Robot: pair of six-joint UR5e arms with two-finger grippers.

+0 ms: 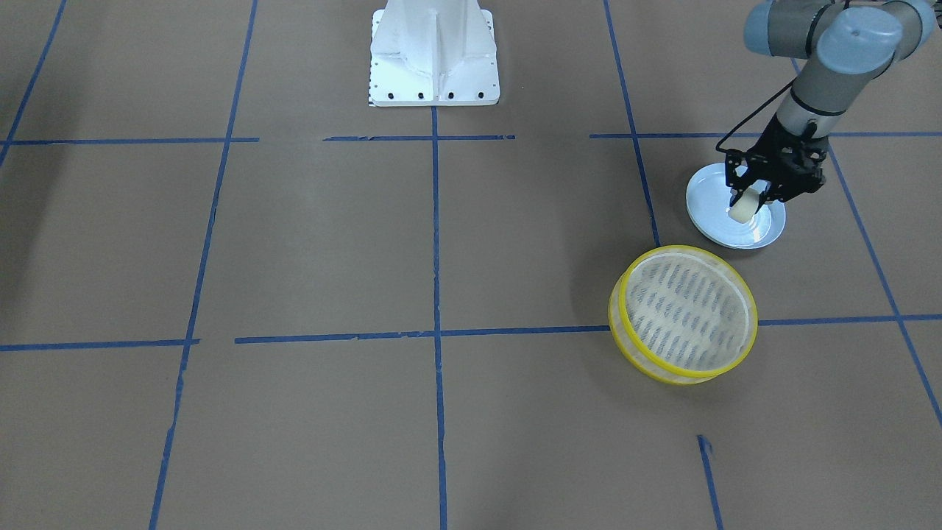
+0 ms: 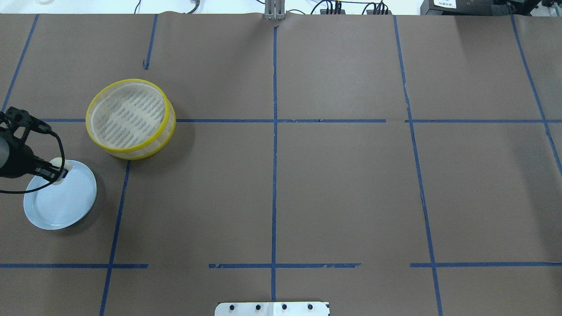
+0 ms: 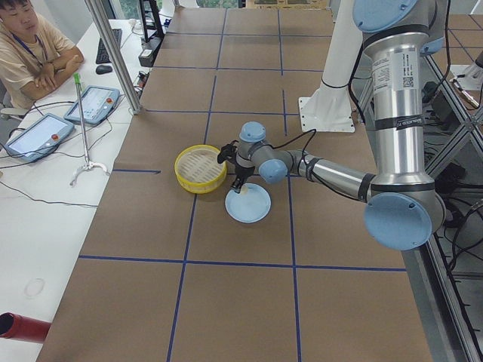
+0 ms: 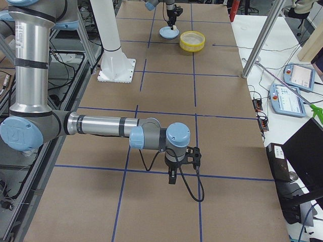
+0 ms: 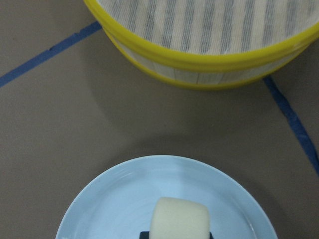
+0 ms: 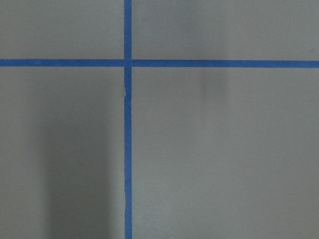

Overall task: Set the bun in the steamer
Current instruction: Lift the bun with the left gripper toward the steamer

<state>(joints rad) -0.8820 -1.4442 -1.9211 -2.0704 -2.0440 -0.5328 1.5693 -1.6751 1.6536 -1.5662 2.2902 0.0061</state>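
On our brown paper-covered surface [image 2: 333,184], the round yellow-rimmed mesh steamer [image 2: 131,151] sits toward the far left corner, with the pale blue plate [image 2: 66,206] beside it at the left edge. Our left hand [image 1: 749,199] pinches the small cream-white bun [image 5: 180,218] over that plate. The bun looks soft and light, so we judge that gentle pressure on its sides suits it. Our right hand [image 4: 172,177] is open.

Brown paper covers the worktop [image 2: 342,184], cut into big squares by blue tape lines [image 2: 274,175]. Over at the left edge of the left-side view, a white side table [image 3: 45,219] carries two tablets [image 3: 94,103], and a person [image 3: 34,45] in a beige shirt sits there, arms folded. A slanted metal post [image 3: 122,75] rises from the middle of the worktop's far edge. Cables [image 2: 333,6] run along the overhead view's top edge. The light is even, the shadows soft.
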